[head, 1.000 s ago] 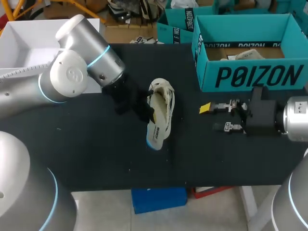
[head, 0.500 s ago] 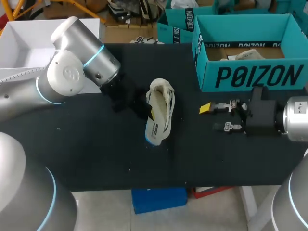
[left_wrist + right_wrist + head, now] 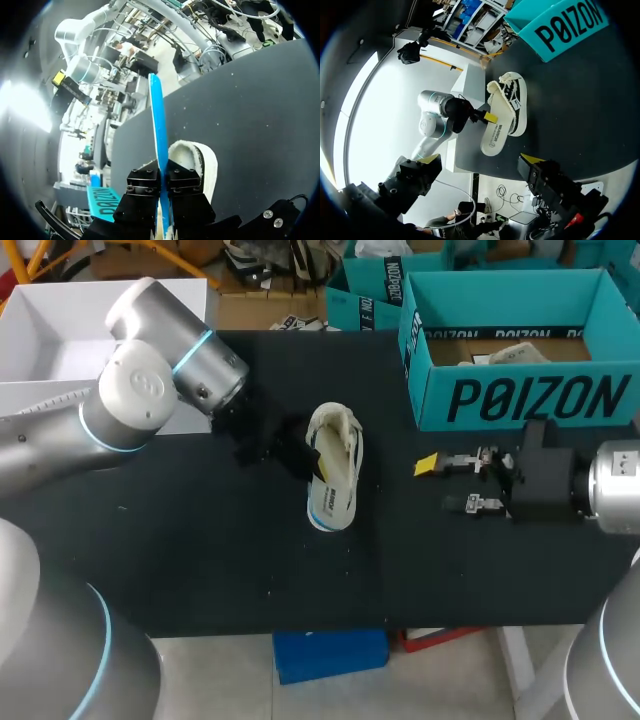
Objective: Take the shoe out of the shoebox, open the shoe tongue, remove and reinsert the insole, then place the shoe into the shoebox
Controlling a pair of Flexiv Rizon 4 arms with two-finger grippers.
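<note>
Black table point(image 3: 200, 560), teal shoebox point(image 3: 530, 395) at two o'clock, white shoe point(image 3: 345, 440) at centre, left gripper point(image 3: 162, 175) at its nine o'clock clenched on the insole point(image 3: 158, 115), right gripper point(image 3: 447, 484) at three o'clock, released, grasping nothing

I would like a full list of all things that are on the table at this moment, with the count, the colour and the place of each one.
table: one, black, under everything.
shoebox: one, teal, open, at the table's far right.
pale filling: one lump, whitish, inside the shoebox.
shoe: one, cream with dark laces, on the table's middle.
insole: one, white with a blue edge, sticking out of the shoe toward the near edge.
left gripper: one, shut on the insole's edge.
right gripper: one, open, empty, right of the shoe.
</note>
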